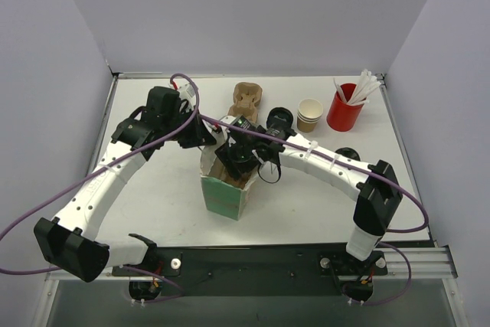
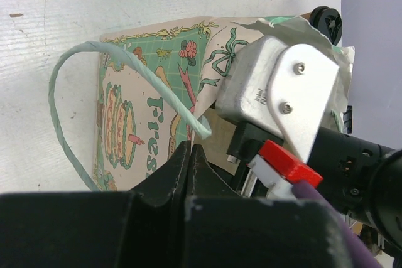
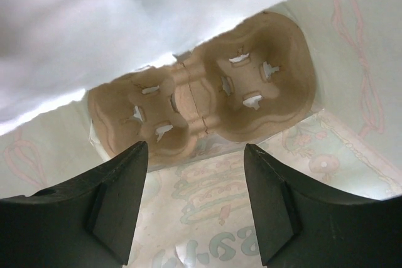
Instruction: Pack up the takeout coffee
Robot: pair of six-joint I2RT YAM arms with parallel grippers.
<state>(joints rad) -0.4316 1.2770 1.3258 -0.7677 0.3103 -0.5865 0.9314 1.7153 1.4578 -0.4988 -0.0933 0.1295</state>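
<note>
A green printed paper bag (image 1: pixel 227 198) stands open mid-table. My left gripper (image 1: pixel 204 135) is shut on its back rim; in the left wrist view the closed fingertips (image 2: pixel 190 149) pinch the paper beside the bag's twisted handle (image 2: pixel 53 105). My right gripper (image 1: pixel 237 160) reaches down into the bag and stands open (image 3: pixel 196 149) with nothing between its fingers. Below it a brown pulp cup carrier (image 3: pixel 207 92) lies inside the bag with empty wells. A black-lidded cup (image 1: pixel 279 120), seemingly the takeout coffee, stands behind the right arm, partly hidden.
A second pulp carrier (image 1: pixel 246 99) lies at the back centre. A stack of lidless tan cups (image 1: pixel 309 115) and a red cup with white sticks (image 1: pixel 344 109) stand at the back right. A loose black lid (image 1: pixel 347 154) lies right of the right arm.
</note>
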